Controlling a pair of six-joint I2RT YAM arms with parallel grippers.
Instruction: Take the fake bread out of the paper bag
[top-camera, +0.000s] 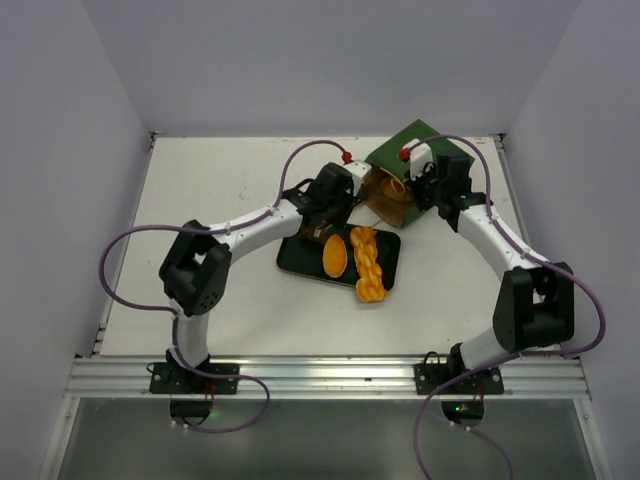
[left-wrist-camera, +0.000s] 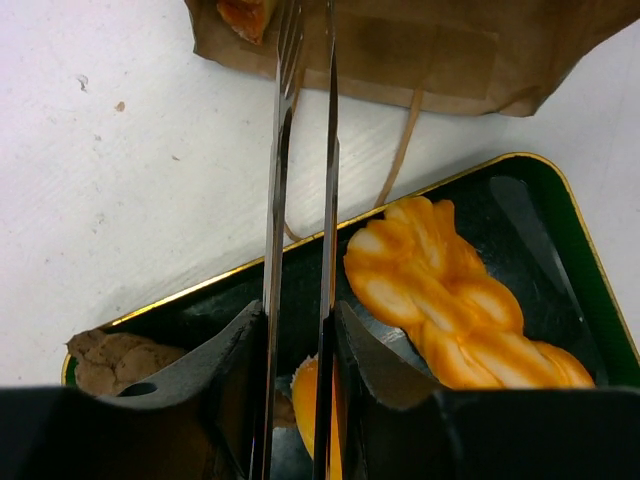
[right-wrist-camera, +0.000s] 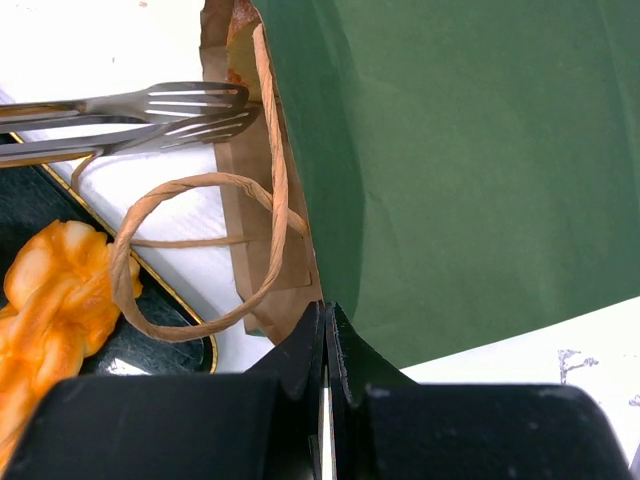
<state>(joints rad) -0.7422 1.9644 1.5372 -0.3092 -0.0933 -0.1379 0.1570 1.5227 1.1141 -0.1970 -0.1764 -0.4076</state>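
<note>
Two arms are reaching in over the white table (left-wrist-camera: 120, 180). On the left, the left gripper (left-wrist-camera: 308, 60) is hanging above the black rectangular tray (left-wrist-camera: 540, 230) with its thin gold rim. Its black fingers are standing only narrowly apart, with long metal fork tines between them. Their tips are lying right at the mouth of the bag, just beside a glossy orange-brown pastry (left-wrist-camera: 245, 15) sitting inside the lip.

Under that gripper, in the tray's far-left corner, a rough dark brown piece (left-wrist-camera: 110, 355) is resting. A smooth orange oval roll (top-camera: 334, 255) is lying next to it. Beside the roll, a shiny orange braided loaf (left-wrist-camera: 450, 300) is stretching along the tray, its near end poking over the rim.

Further right, the dark green paper bag (right-wrist-camera: 450, 150) is lying on its side, brown kraft lining showing at the mouth. Its twisted paper-string handle (right-wrist-camera: 190, 182) is drooping in a loop over the tray's edge. The right gripper (right-wrist-camera: 325, 330) is pinching the bag's upper lip, its black fingers pressed together on the paper.
</note>
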